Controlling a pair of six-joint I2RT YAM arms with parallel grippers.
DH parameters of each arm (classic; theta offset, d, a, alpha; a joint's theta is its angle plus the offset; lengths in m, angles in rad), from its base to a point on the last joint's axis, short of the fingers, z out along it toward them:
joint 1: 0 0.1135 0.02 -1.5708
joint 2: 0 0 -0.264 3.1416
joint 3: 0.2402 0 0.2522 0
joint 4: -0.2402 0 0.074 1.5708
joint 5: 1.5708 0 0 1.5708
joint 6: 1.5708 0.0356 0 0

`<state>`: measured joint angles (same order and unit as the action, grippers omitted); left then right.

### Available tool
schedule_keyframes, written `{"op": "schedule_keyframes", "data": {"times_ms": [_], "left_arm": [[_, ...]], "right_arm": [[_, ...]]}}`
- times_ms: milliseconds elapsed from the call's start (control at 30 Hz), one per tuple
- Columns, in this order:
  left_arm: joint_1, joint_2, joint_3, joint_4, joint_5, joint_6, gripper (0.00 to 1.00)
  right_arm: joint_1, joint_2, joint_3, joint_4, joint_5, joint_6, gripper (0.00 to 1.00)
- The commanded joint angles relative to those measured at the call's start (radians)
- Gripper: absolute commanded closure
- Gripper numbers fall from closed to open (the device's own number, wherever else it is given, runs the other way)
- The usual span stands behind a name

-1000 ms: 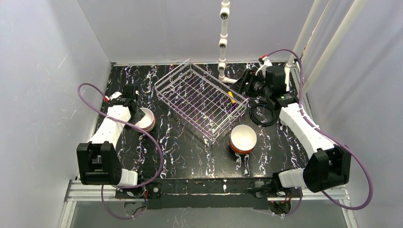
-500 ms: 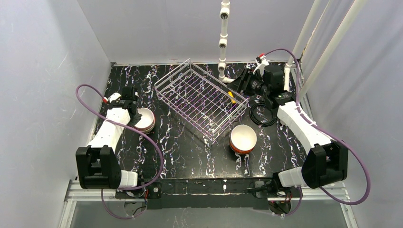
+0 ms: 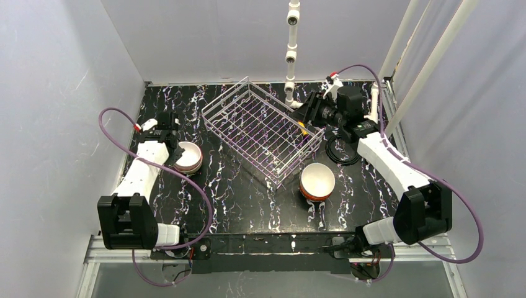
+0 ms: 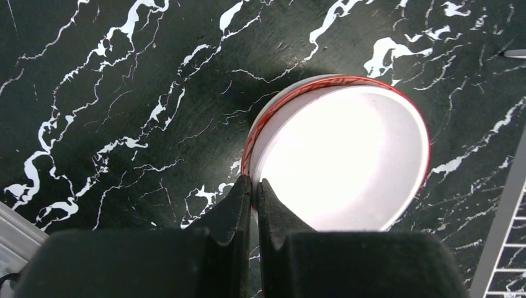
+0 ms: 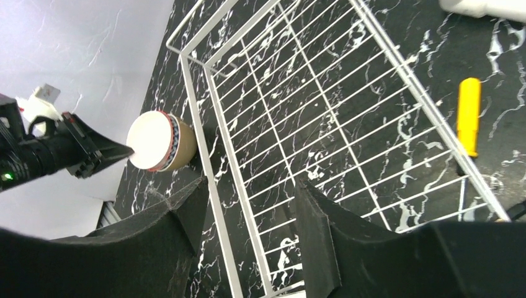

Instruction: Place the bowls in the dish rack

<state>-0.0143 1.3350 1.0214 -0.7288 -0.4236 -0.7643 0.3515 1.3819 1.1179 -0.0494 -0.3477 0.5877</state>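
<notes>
Left of the dish rack (image 3: 263,130), nested bowls (image 3: 188,157), rim pinched by left gripper (image 4: 254,189)

Left pincer (image 4: 254,183): two dark fingers pressed together over the near-left rim of the bowl, one inside and one outside.
Bowl (image 4: 347,155): round, glaring white inside, thin red line along its outer edge, sitting upright.
Worktop (image 4: 124,93): black marble with white veins.
Dish rack (image 4: 505,236): pale wires at the right edge.
</notes>
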Motion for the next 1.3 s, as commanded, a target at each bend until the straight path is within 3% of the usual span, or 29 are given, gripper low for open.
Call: {"op": "schedule_keyframes", "data": {"times_ms": [0, 300, 500, 667, 833, 900, 1167, 1267], "left_arm": [[0.005, -0.083, 0.090, -0.043, 0.026, 0.079, 1.00], [0.005, -0.123, 0.225, -0.109, 0.171, 0.237, 1.00], [0.002, -0.113, 0.289, -0.087, 0.519, 0.362, 1.00], [-0.005, -0.121, 0.265, -0.074, 0.670, 0.453, 1.00], [-0.011, -0.166, 0.217, -0.077, 0.701, 0.497, 1.00], [-0.017, -0.163, 0.218, -0.098, 0.711, 0.504, 1.00], [-0.061, -0.158, 0.213, -0.197, 0.606, 0.528, 1.00], [-0.096, -0.162, 0.213, -0.210, 0.571, 0.547, 1.00]], "right_arm": [[0.060, 0.014, 0.053, 0.040, -0.028, -0.037, 0.38], [0.260, 0.050, 0.047, 0.308, -0.077, -0.190, 0.32], [0.440, 0.140, 0.097, 0.420, -0.129, -0.375, 0.32], [0.547, 0.224, 0.203, 0.362, -0.169, -0.567, 0.30], [0.622, 0.281, 0.257, 0.288, -0.182, -0.741, 0.32], [0.666, 0.310, 0.291, 0.178, -0.154, -0.851, 0.33], [0.749, 0.374, 0.320, -0.035, -0.013, -1.144, 0.38], [0.765, 0.405, 0.359, -0.116, 0.011, -1.233, 0.47]]}}
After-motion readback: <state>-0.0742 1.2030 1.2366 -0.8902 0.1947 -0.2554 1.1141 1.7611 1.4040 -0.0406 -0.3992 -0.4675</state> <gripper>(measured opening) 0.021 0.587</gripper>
